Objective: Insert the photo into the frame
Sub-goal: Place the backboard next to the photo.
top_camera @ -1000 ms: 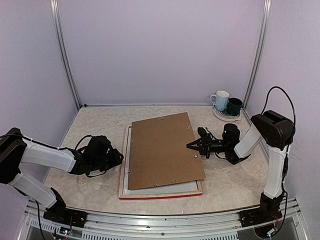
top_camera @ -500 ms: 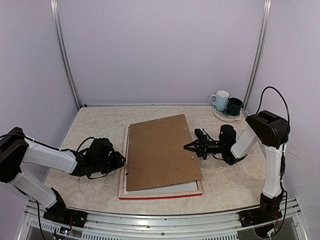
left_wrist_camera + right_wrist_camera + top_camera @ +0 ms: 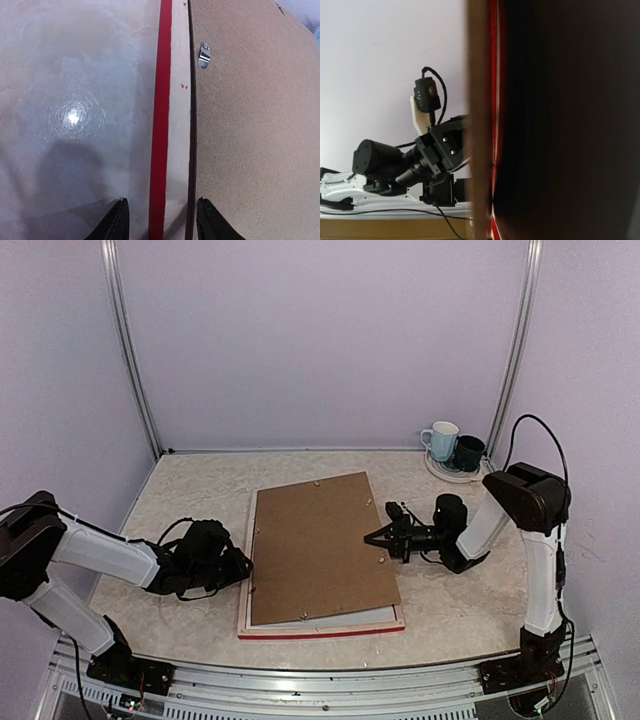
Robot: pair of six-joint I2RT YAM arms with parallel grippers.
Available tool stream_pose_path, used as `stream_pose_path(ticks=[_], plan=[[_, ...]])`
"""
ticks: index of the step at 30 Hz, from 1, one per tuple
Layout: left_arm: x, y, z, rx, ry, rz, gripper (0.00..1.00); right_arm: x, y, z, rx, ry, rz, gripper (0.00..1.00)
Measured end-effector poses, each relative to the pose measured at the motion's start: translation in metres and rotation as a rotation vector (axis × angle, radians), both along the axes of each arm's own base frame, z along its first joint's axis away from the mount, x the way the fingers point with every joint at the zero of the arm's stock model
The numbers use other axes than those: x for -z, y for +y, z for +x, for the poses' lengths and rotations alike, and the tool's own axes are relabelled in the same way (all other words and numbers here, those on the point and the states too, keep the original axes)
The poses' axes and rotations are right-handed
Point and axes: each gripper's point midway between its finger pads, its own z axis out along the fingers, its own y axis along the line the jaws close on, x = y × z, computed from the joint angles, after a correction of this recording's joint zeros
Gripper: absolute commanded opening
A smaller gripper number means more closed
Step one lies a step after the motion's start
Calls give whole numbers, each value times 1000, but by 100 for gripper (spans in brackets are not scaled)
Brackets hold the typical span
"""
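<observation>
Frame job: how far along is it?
Done: the photo apparently lies white back up inside the face-down frame. In hand: the shut right gripper meets the right edge of the crooked backing board; the open left gripper straddles the frame's left rail. Left: seating the board.

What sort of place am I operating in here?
Probably a lab robot test cell: plain lilac walls with aluminium posts, a marble-look tabletop, and a left arm and right arm bolted to a rail at its near edge. A light blue mug and dark mug sit in the far corner.
</observation>
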Motion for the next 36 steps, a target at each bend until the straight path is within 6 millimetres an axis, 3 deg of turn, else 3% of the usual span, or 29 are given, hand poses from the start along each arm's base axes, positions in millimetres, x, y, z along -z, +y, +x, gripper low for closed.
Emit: stream_pose_path(ticks=[25,32,36], plan=[[3,-9,15,-63,-28,-71,37,1,-4,-13,25,2,-13,0],[4,-9,13,-53,-23,-41,32,5,-2,-13,25,4,-16,0],[5,-10,3,-18,3,28,28,8,-2,-12,24,4,-16,0]])
